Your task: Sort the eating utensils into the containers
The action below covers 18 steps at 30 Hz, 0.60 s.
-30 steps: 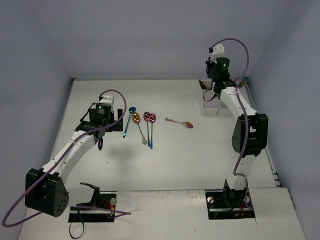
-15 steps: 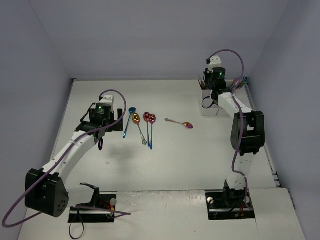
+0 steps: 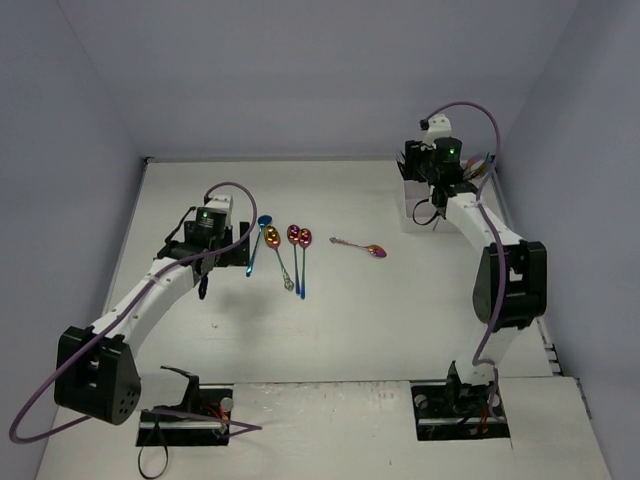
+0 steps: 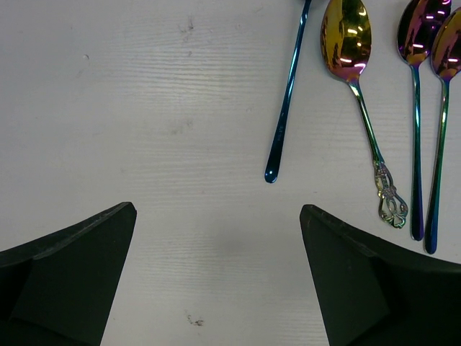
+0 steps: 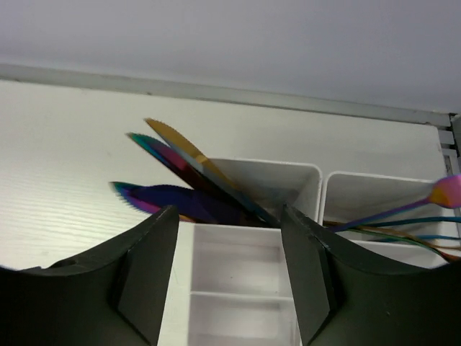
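We see four spoons [image 3: 280, 252] lying side by side on the table [image 3: 350, 310], bowls toward the far wall and handles toward the arm bases. A fifth spoon [image 3: 359, 246] lies crosswise, bowl to the right. The left gripper [image 4: 218, 274] hovers by the blue spoon's handle [image 4: 286, 108], jaws wide apart and empty. The right gripper [image 5: 227, 277] hangs over the white tray [image 5: 238, 229], jaws apart and gripping nothing. Several knives [image 5: 184, 169] lean in a far compartment, blades up and leftward. Since a second ago, the right arm's elbow has swung toward the right wall; the spoons have not moved.

Gold spoon [image 4: 346, 36], white tray [image 5: 230, 232]
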{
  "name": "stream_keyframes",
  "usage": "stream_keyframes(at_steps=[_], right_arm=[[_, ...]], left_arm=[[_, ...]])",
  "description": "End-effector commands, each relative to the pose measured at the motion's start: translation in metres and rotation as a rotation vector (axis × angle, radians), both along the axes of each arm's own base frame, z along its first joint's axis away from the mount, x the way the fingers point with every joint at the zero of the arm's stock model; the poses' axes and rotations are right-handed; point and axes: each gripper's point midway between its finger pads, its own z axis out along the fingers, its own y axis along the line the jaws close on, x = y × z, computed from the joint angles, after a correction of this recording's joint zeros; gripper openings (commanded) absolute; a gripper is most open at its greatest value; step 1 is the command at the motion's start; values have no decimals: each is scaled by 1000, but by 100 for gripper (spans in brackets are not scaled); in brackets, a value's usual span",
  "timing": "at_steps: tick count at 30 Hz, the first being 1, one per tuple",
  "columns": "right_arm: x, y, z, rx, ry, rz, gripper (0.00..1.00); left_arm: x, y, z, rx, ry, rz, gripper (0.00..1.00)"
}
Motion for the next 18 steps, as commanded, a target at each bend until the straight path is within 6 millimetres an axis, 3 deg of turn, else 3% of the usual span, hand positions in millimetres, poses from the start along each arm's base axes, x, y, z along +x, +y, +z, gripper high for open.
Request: stream_keyframes(at_steps=[1, 6, 12, 14, 18], right_arm=[[-31, 5, 117, 76, -212, 27, 62], [-83, 3, 157, 108, -239, 39, 74], [-146, 0, 177, 196, -271, 23, 78], [-167, -1, 176, 225, -276, 22, 79], [-190, 1, 159, 242, -229, 32, 79]], left_arm=[[10, -14, 14, -56, -11, -19, 98], [20, -24, 1, -71, 64, -41, 97], [42, -35, -19, -52, 146, -73, 91], [52, -43, -31, -58, 189, -94, 86], [71, -50, -45, -54, 223, -98, 76]])
